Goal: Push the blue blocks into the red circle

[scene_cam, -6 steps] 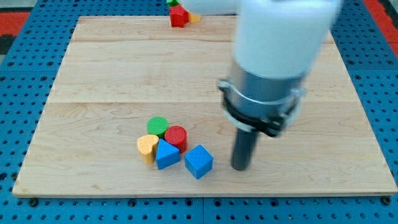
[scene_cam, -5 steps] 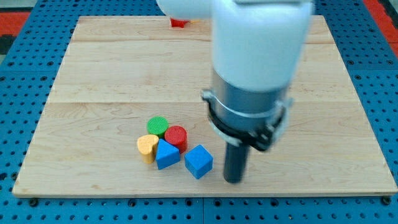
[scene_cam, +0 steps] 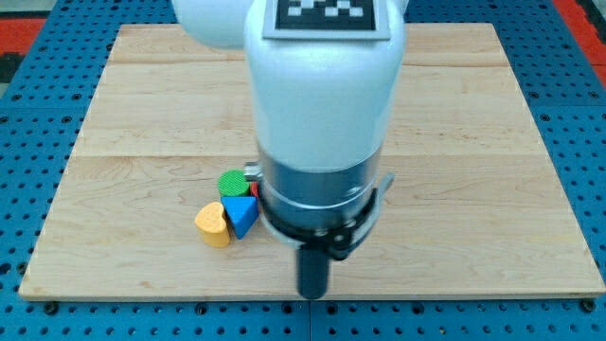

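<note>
- My tip (scene_cam: 312, 292) sat low centre on the tabletop (scene_cam: 473, 189); this end effector was a bare rod, nothing to spread or pinch.
- Just left: blue triangular block (scene_cam: 242, 214), touching the orange heart block (scene_cam: 214, 224) and green cylinder (scene_cam: 233, 182).
- A sliver of red (scene_cam: 254, 188) peeked beside the arm; the other blue block was hidden.
- Pushing looked underway; next, nudge blue toward red.

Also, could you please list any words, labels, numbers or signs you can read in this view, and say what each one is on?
No readable words, numbers or brand names anywhere.
One sign only: a black-and-white square-patterned marker on top of the white arm housing; it carries no letters and is cut off by the view's top.
The blocks and wooden board are unmarked.
</note>
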Motion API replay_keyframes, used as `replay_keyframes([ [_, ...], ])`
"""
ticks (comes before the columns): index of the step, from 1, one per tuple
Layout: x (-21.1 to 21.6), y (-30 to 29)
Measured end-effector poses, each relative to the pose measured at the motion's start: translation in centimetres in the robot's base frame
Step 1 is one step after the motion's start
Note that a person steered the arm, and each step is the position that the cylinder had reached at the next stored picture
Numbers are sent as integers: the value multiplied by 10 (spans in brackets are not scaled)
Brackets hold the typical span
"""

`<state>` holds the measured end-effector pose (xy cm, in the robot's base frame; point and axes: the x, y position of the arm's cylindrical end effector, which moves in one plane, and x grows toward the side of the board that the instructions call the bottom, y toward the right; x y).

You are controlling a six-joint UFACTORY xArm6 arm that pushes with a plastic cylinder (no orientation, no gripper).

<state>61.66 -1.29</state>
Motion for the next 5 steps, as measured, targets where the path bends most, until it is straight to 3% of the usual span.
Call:
replay_keyframes([
  [1,-10,-87],
  [3,-74,-65],
  [4,-84,-33],
  [5,-60,-37],
])
